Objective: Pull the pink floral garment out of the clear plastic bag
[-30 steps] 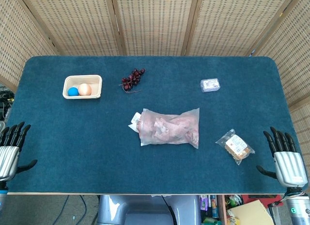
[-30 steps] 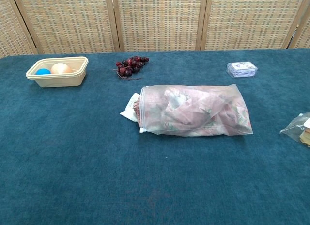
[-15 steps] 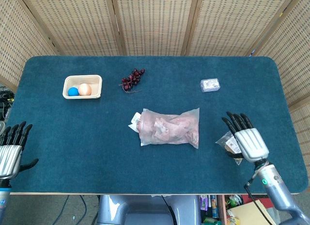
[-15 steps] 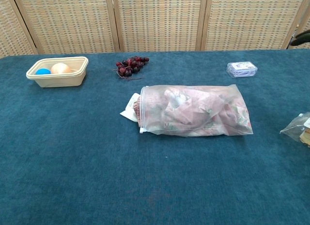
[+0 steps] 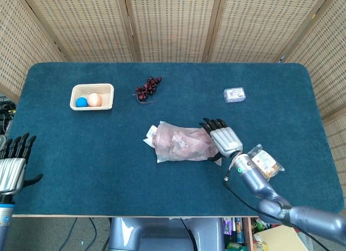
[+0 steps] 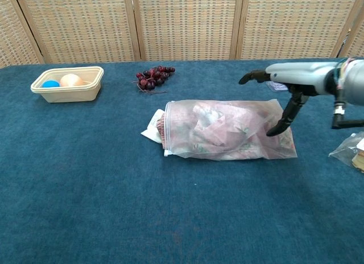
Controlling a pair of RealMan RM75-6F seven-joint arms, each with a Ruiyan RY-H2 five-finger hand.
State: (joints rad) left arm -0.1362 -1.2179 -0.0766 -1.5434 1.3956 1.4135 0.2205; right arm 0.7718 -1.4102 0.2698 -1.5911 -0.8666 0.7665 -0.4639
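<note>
The clear plastic bag [image 5: 189, 143] [image 6: 227, 131] lies flat in the middle of the blue table, its opening facing left. The pink floral garment [image 5: 186, 141] [image 6: 219, 133] is crumpled inside it, and a bit of fabric [image 5: 150, 136] [image 6: 152, 127] pokes out of the opening. My right hand [image 5: 223, 138] [image 6: 298, 77] hovers over the bag's closed right end, fingers stretched out and holding nothing, with the thumb pointing down at the plastic. My left hand [image 5: 13, 164] stays at the table's front left edge, fingers apart and empty, seen only in the head view.
A cream bowl [image 5: 92, 97] [image 6: 67, 83] with a blue ball and a peach-coloured egg stands at the back left. Dark grapes [image 5: 147, 88] [image 6: 153, 76] lie behind the bag. A small clear box [image 5: 234, 94] sits at the back right and a snack packet [image 5: 265, 163] [image 6: 354, 150] at the front right.
My right hand has swung from the table's front right edge leftward, past the snack packet, to above the bag's right end. The left hand and the bag have barely moved.
</note>
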